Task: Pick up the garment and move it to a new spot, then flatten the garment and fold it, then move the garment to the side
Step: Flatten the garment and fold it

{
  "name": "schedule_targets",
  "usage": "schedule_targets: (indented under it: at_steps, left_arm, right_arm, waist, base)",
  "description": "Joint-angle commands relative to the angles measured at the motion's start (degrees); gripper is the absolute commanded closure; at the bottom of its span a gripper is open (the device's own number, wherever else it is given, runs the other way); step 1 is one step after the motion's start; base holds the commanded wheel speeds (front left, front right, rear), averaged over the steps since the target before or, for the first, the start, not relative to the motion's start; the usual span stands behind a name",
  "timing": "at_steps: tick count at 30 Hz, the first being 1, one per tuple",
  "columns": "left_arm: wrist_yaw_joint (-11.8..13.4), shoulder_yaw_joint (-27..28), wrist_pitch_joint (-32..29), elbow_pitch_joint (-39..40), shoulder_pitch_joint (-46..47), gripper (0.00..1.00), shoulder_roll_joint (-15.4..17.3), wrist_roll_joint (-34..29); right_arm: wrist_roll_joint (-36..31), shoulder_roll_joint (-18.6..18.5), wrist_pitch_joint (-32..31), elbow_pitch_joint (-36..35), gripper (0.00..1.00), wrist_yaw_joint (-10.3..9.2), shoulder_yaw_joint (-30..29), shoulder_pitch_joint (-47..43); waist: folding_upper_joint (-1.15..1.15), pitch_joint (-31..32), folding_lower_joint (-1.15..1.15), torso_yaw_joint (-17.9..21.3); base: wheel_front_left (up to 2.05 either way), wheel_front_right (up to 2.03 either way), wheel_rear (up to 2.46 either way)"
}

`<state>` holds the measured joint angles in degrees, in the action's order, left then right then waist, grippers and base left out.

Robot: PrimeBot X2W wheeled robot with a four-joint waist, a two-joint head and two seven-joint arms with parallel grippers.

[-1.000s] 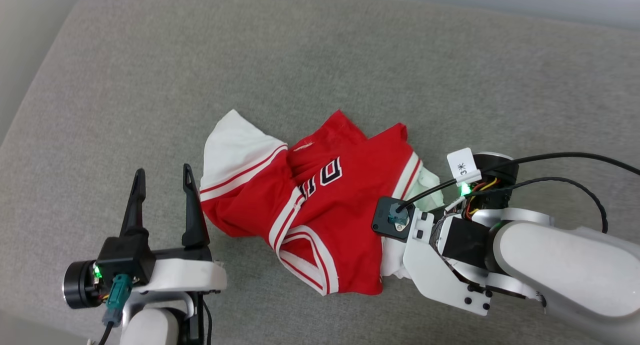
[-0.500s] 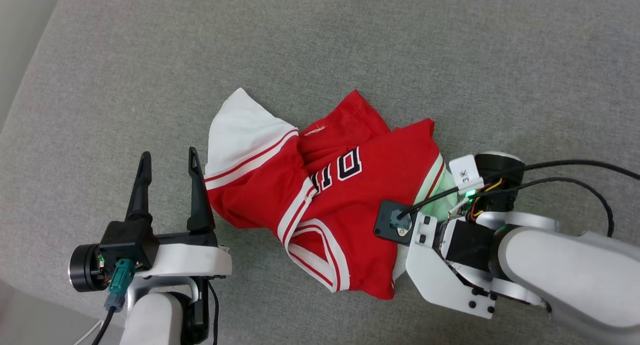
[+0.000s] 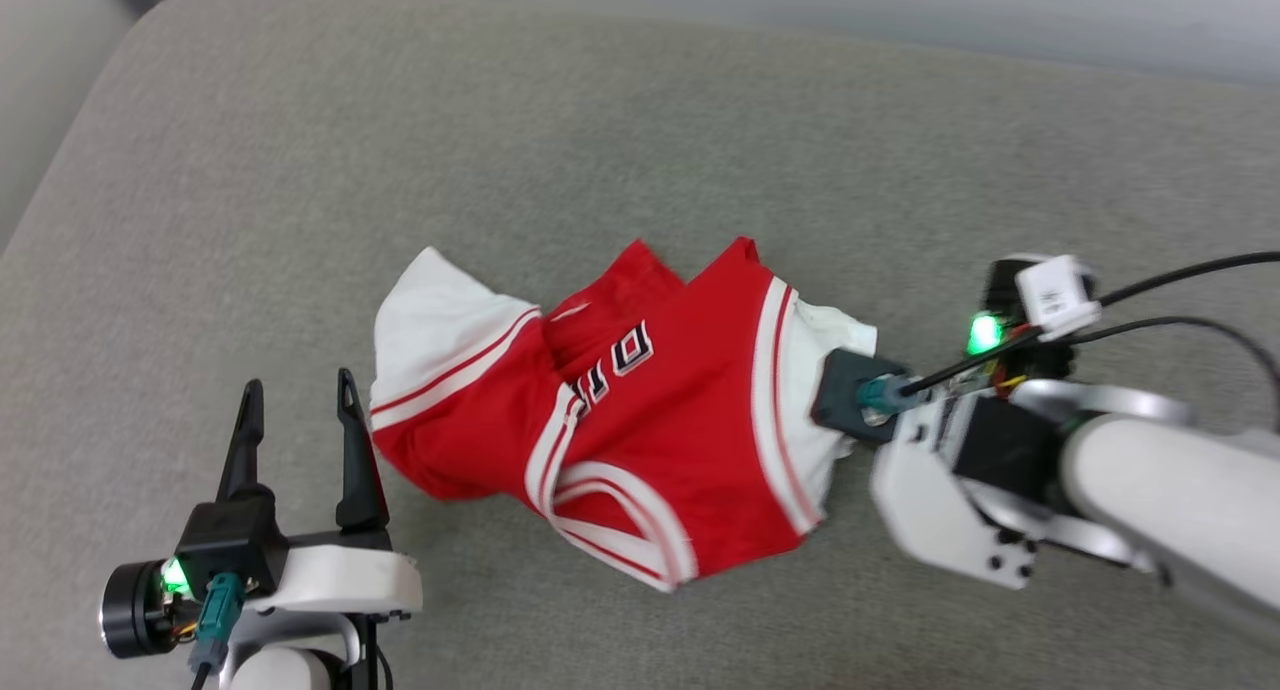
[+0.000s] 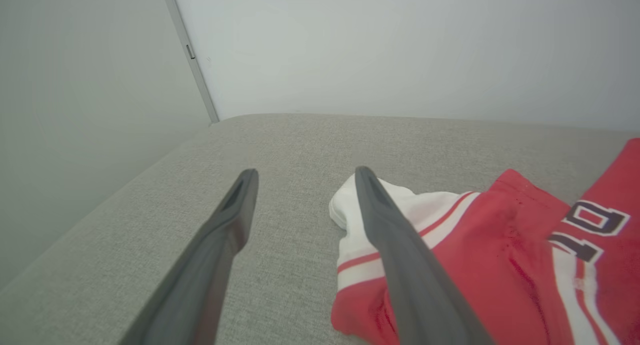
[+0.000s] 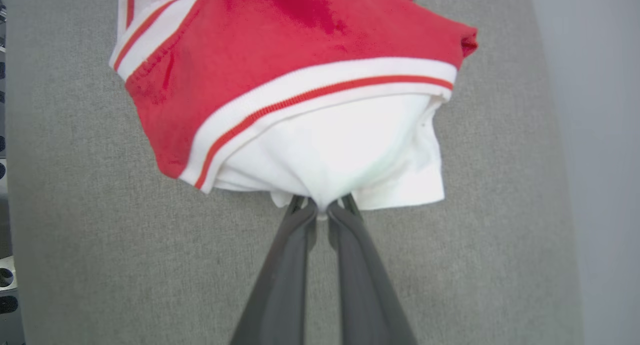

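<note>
Overhead, the shirt lies crumpled on the grey cushion between the two arms, and the left gripper hovers just beside its white sleeve. Along the left wrist, the fingers stand spread with nothing between them, the sleeve beside one finger. Along the right wrist, the right gripper is clenched on the bunched white cloth of the shirt's other sleeve.

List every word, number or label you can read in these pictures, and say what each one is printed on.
"D" or "0" (cannot tell which), followed by strokes lost in a fold: black, white-outlined print on the red garment; no whole word can be read.
White tag: its marking is too blurred to read.
No other text can be seen.
</note>
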<state>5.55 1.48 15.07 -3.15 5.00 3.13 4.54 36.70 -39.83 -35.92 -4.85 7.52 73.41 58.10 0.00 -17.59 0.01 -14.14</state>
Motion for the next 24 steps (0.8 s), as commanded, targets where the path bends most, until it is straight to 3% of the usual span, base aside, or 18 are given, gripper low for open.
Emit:
schedule_targets:
  at_steps: [1, 8, 12, 18, 24]
  left_arm:
    - [-0.4, 0.4, 0.1, 0.1, -1.0, 0.0, 0.3, -0.5]
    - [-0.9, 1.7, 0.1, 0.6, -2.9, 0.0, 0.4, -1.7]
    - [-1.4, 2.0, 0.1, 0.6, -3.2, 0.0, 0.4, -1.9]
    - [-1.9, 1.6, 0.1, -0.1, -2.7, 0.0, 0.2, -2.4]
    - [-2.1, 1.6, 0.1, -0.9, -2.9, 0.0, 0.3, -2.8]
  right_arm:
    - [-0.3, -2.2, 0.9, -0.2, 1.0, -0.06, -0.1, 0.9]
    - [3.6, -10.5, 3.9, 1.8, 1.0, -0.06, 0.0, -3.2]
    - [8.6, -12.8, 5.4, 6.6, 1.0, -0.06, 0.0, -7.2]
    - [11.5, -11.9, 4.3, 14.8, 1.0, -0.05, 0.0, -15.4]
    - [13.1, -9.1, 9.1, 18.7, 1.0, -0.07, -0.5, -16.9]
  waist:
    - [0.0, 3.1, -0.01, 3.2]
    - [0.0, 4.9, -0.01, 6.7]
    - [0.0, 4.9, -0.01, 7.9]
    - [0.0, 4.9, -0.01, 8.1]
    - [0.0, 6.2, -0.01, 8.1]
  base:
    - [0.0, 0.0, 0.0]
    - [0.0, 0.0, 0.0]
    - [0.0, 0.0, 0.0]
    - [0.0, 0.0, 0.0]
    - [0.0, 0.0, 0.0]
